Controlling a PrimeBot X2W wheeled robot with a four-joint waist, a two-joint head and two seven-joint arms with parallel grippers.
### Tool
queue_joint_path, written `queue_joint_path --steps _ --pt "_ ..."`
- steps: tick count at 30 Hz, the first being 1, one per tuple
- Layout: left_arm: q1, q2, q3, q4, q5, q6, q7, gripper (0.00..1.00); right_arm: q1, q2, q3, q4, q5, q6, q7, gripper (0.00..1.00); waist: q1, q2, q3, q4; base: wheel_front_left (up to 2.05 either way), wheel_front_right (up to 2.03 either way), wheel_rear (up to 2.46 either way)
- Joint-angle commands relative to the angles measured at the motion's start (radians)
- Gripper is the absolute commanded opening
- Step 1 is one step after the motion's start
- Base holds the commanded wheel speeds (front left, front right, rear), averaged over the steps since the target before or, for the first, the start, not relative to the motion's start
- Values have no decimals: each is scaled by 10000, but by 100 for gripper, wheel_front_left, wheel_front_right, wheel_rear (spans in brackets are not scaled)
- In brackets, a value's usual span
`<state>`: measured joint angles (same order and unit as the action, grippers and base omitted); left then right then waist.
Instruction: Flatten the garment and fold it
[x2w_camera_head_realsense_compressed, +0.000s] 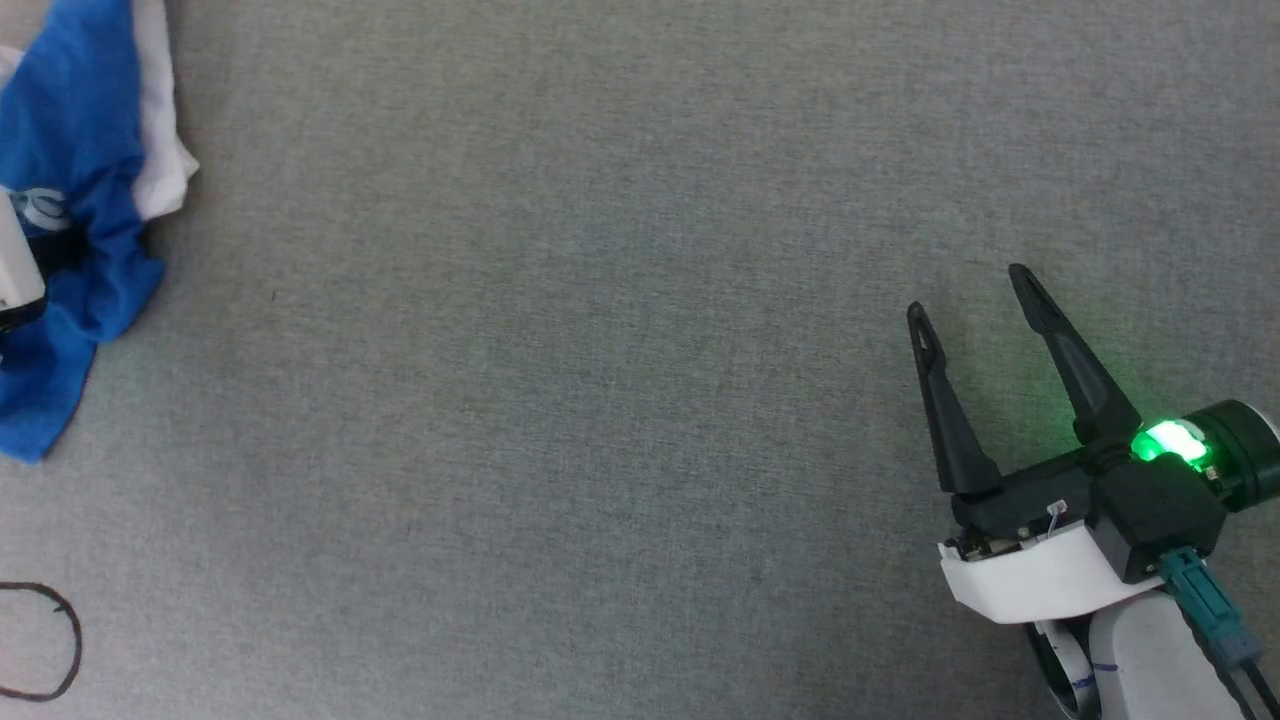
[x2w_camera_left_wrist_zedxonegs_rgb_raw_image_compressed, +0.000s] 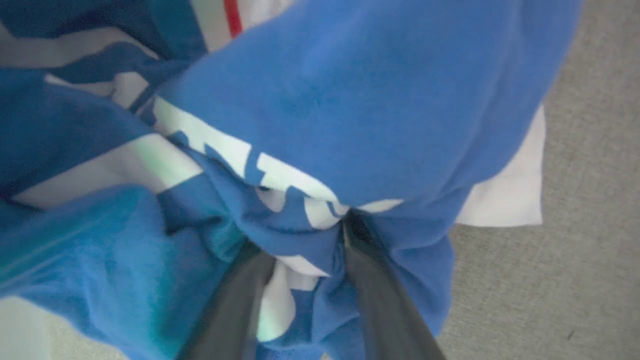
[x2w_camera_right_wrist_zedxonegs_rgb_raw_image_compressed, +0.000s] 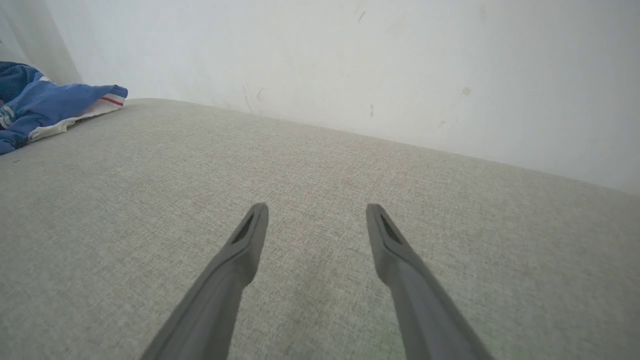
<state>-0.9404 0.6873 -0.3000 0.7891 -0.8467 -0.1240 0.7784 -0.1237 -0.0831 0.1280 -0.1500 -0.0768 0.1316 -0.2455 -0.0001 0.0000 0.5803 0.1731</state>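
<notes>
Worktop (x2w_camera_head_realsense_compressed: 620, 360): grey cloth, white wall (x2w_camera_right_wrist_zedxonegs_rgb_raw_image_compressed: 350, 60) behind.
Shirt (x2w_camera_head_realsense_compressed: 70, 130): crumpled at the left edge.
Left gripper (x2w_camera_left_wrist_zedxonegs_rgb_raw_image_compressed: 305, 240): pushed into blue folds, cloth between its jaws; clamped or not, cannot tell.
Right gripper (x2w_camera_head_realsense_compressed: 968, 290): jaws apart, over bare cloth near the right edge.
Risk: pinching several layers would likely lift a bunch instead of spreading it.

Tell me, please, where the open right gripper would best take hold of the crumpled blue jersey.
Likely the white sleeve: it sticks out from the bunched blue jersey as a loose edge lying on the grey surface, on the side facing the right gripper. Come in low from that side, open jaws straddling the sleeve's edge.
</notes>
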Motion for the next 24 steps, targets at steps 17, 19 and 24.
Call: queue_joint_path --steps 17,19,24 --pt "697 476 -1065 -1006 -164 -67 -4585 0 29 225 -87 879 339 -9 -140 100 1 0 -2212 126 0 0 0" --pt "636 638 -1294 -1179 84 -67 -5485 0 78 257 -87 1010 421 -9 -149 100 1 0 -2621 123 0 0 0" --pt "380 875 -1968 -1752 794 -67 -7499 0 191 309 -190 1208 635 -9 -158 100 1 0 -3550 104 0 0 0"
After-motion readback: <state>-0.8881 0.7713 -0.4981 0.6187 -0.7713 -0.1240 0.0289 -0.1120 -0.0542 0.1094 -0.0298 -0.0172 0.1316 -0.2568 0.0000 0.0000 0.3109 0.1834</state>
